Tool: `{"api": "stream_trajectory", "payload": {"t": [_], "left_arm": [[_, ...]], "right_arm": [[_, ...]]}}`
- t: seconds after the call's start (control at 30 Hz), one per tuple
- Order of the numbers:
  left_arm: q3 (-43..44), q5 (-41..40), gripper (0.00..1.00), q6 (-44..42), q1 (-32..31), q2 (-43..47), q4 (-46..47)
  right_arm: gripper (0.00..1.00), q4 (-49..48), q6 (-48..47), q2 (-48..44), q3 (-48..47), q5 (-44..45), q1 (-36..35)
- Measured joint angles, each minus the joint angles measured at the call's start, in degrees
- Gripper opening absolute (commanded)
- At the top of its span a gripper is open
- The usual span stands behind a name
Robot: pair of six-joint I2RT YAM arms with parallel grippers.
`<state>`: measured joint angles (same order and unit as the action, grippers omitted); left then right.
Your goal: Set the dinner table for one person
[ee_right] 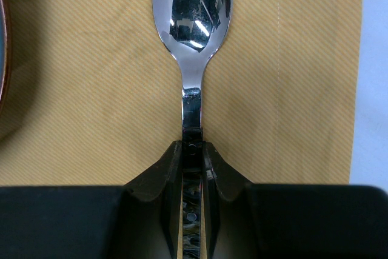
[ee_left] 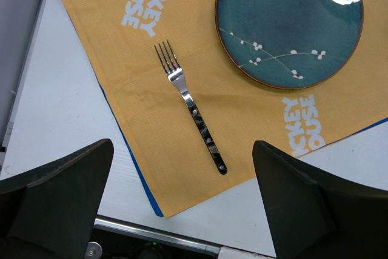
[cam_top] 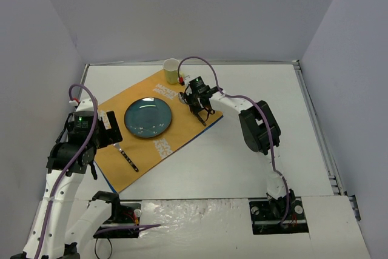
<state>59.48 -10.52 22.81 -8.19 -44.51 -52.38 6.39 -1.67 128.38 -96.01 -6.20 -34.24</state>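
Note:
The white dinner table [cam_top: 242,162] carries an orange placemat [cam_top: 115,153] with a blue plate [cam_top: 148,117] at its middle. A fork [ee_left: 193,108] with a dark handle lies on the mat left of the plate. My left gripper [ee_left: 182,150] hovers open above the fork's handle end, nothing between its fingers. On the mat's right side my right gripper [ee_right: 191,147] is shut on the dark handle of a spoon [ee_right: 191,10]. The spoon's bowl points away from the fingers, just over the placemat [ee_right: 91,89]. Whether the spoon rests on the mat I cannot tell.
A pale yellow cup [cam_top: 172,71] stands at the mat's far corner, close behind the right gripper [cam_top: 199,104]. The plate's rim [ee_right: 2,47] shows at the left of the right wrist view, bare table [ee_right: 373,89] at its right.

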Motion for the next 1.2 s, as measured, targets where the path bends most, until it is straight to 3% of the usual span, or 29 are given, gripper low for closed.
{"api": "stream_trajectory", "payload": {"t": [0.3,0.4,0.57,0.8,1.07,1.2], "left_arm": [[0.00,0.00,0.97,0.00,0.00,0.00,0.00],[0.00,0.00,0.97,0.00,0.00,0.00,0.00],[0.00,0.00,0.97,0.00,0.00,0.02,0.00],[0.00,-0.02,0.97,0.00,0.00,0.25,-0.01],[0.95,-0.02,0.97,0.00,0.00,0.93,-1.00],[2.02,-0.02,0.97,-0.04,0.00,1.93,-1.80]], "right_arm": [[0.00,-0.85,0.02,0.83,-0.68,0.00,0.00],[0.04,-1.01,0.02,0.85,-0.70,0.00,0.00],[0.22,-1.01,0.24,0.85,-0.72,-0.02,0.00],[0.64,-1.03,0.41,0.85,-0.72,-0.09,0.00],[0.97,-0.79,1.76,-3.40,-0.58,1.62,0.14],[1.00,-1.63,3.21,-12.40,1.43,5.68,0.64]]}}
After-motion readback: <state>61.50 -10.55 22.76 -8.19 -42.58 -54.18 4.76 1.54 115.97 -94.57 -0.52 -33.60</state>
